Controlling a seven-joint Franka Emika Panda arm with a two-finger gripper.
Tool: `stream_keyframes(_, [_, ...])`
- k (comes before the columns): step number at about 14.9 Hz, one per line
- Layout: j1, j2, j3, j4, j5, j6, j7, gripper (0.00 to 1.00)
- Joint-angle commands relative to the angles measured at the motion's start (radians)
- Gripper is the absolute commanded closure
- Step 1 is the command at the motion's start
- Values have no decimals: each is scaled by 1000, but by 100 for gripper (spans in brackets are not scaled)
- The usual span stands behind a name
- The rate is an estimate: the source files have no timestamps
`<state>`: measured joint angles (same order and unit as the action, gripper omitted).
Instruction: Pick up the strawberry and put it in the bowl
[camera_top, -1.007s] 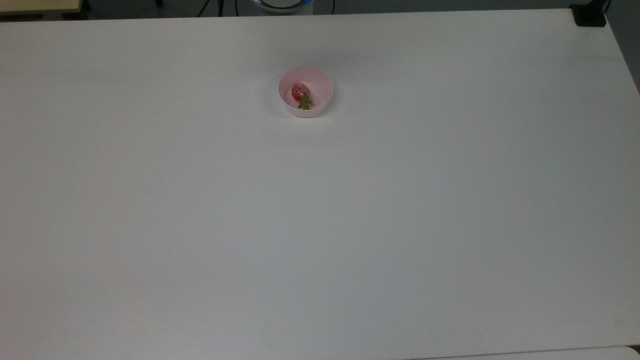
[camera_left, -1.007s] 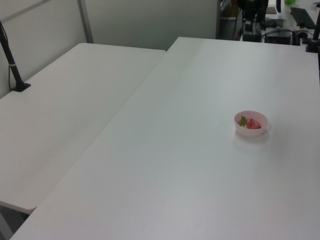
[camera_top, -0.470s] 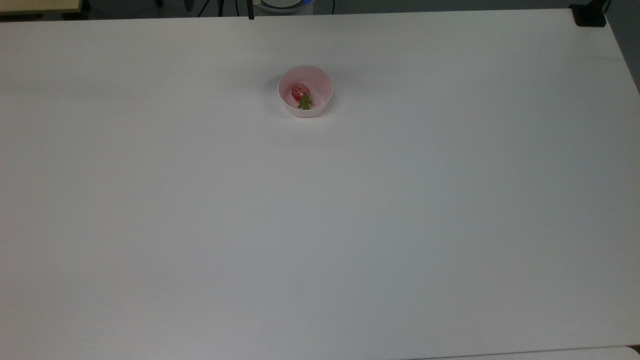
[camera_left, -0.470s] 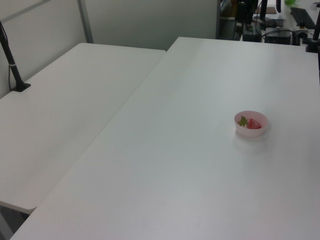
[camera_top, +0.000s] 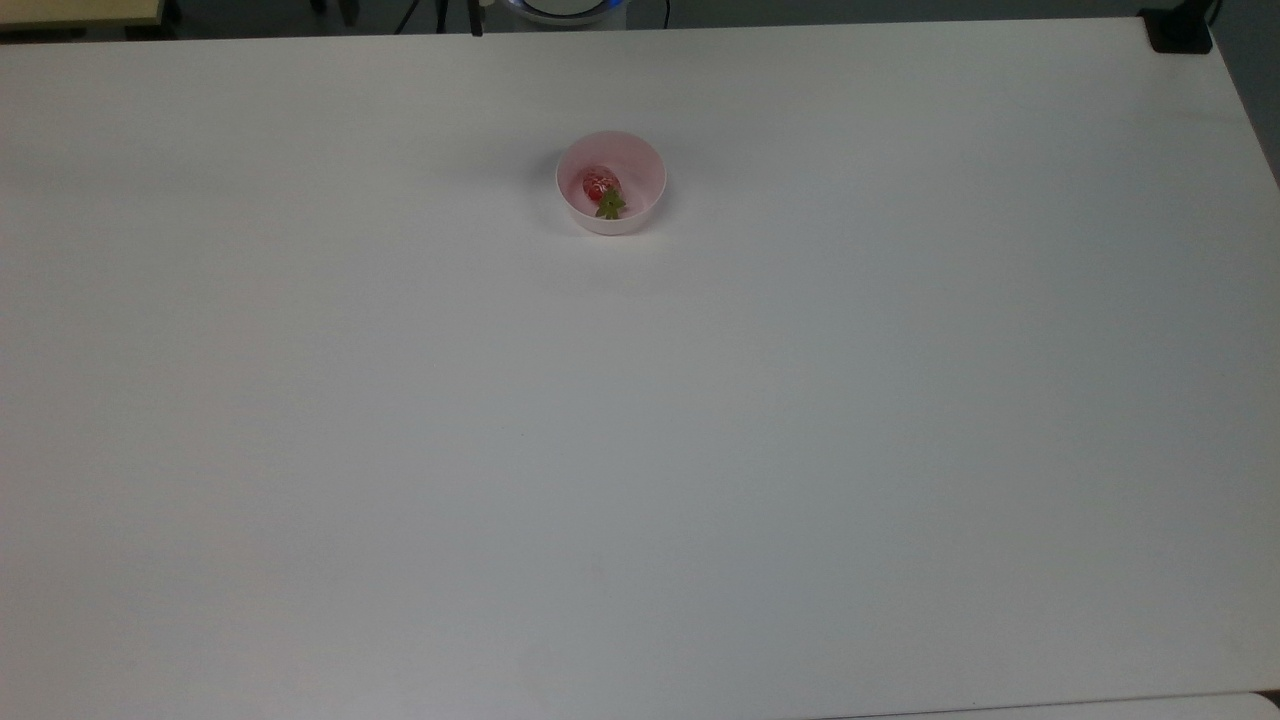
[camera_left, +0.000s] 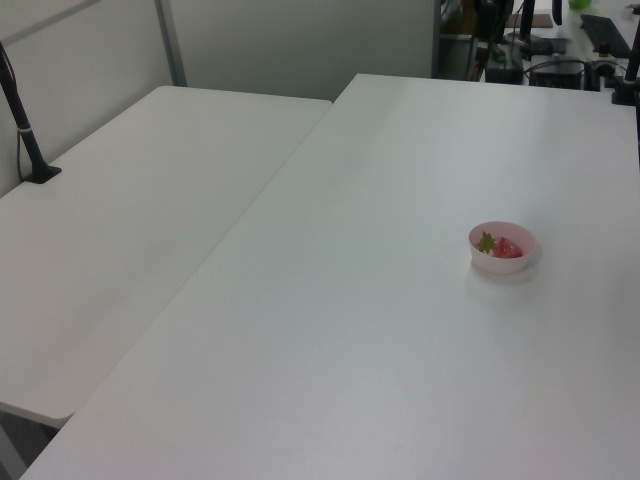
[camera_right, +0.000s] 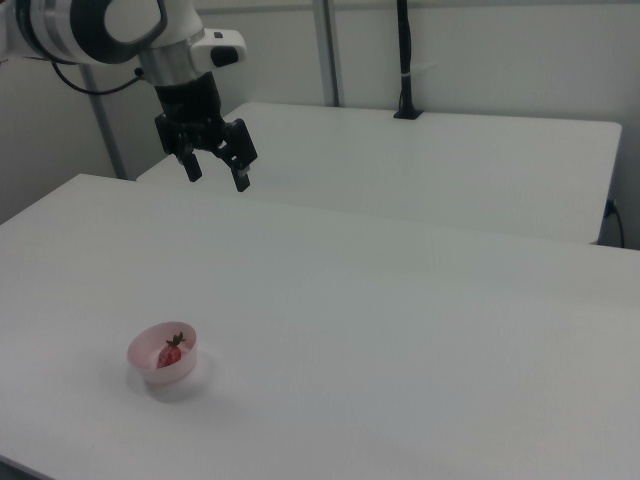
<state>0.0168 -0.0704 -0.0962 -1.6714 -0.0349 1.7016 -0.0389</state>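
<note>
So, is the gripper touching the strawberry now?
Apart. In the right view the open gripper hangs high above the table, while the strawberry lies inside the pink bowl.

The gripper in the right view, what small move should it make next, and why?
Probably none toward the fruit: the strawberry already lies inside the bowl, and the gripper hangs open and empty, well above the table. I would judge that a slight retreat to rest is enough.

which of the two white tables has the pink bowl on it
The nearer table in the right view, under the gripper; the bowl holds the strawberry. The far table carries a black pole.
</note>
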Motion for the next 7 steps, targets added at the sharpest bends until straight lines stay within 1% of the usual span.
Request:
stream_keyframes(1, [-12,18,7,36,21,-33,-35,0])
stream_keyframes(2, [-32,18,18,35,21,-33,-38,0])
stream_keyframes(3, [-59,17,41,33,21,-33,-41,0])
stream_keyframes(5, [-128,15,119,33,21,-33,-41,0])
stream_keyframes(7, [-133,15,124,33,21,-33,-41,0])
